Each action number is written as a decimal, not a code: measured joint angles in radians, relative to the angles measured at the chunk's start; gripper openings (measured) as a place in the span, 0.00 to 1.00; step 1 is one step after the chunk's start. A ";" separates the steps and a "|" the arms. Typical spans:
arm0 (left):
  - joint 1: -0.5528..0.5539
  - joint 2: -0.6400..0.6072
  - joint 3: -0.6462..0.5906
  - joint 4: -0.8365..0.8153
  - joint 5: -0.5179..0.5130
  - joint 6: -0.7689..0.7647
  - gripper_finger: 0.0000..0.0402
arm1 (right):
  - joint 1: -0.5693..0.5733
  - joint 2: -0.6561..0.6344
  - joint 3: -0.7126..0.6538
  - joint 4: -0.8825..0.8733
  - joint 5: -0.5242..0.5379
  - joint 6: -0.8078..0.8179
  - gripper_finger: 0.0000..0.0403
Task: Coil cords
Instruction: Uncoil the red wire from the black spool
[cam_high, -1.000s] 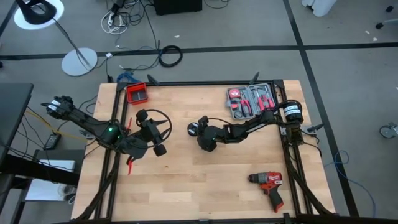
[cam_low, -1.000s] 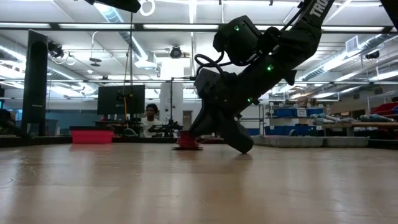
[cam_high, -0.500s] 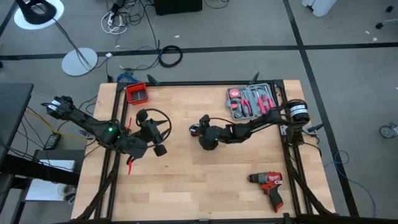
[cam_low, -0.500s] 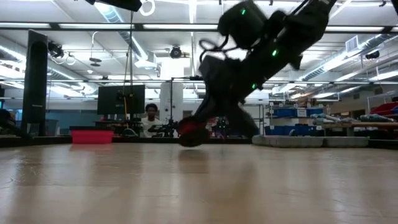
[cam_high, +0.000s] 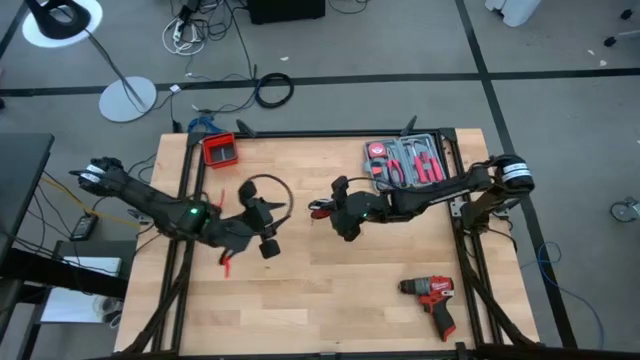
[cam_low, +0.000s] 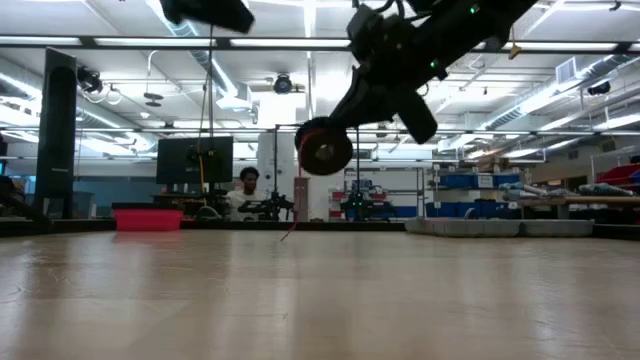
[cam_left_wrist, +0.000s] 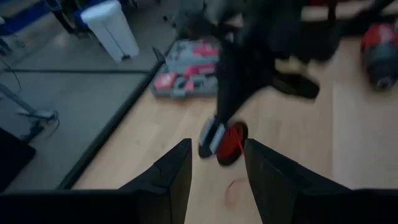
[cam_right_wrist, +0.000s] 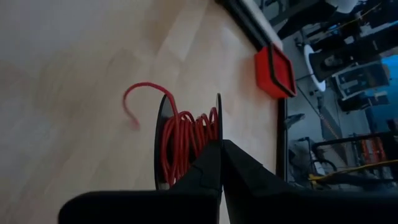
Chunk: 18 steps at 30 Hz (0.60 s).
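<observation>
Right end effector (cam_high: 322, 207) pinched on the red cord spool (cam_right_wrist: 186, 144), lifted off the worktop (cam_high: 330, 300) near centre. Left end effector (cam_high: 262, 222) spread, at its 9 o'clock. Keep the spool level so the loose end (cam_right_wrist: 132, 99) doesn't unwind.

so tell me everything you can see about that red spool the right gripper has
The spool is a small reel with two thin black round flanges and red wire wound loosely between them; one loose red end curls out from it. The right gripper, shut, pinches one flange at its edge. In the low view the spool hangs clear above the table, touching nothing else. From above it sits near the table's middle, left of the tool case.
</observation>
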 joint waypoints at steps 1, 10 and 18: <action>0.011 0.016 0.000 0.001 0.011 0.000 0.38 | -0.004 -0.011 0.000 0.001 -0.019 0.013 0.00; 0.064 0.106 0.000 0.065 0.095 -0.004 0.38 | -0.015 -0.054 0.001 -0.056 0.065 0.089 0.00; 0.065 0.109 0.000 0.139 0.070 -0.071 0.38 | -0.021 -0.072 0.001 -0.003 0.222 0.111 0.00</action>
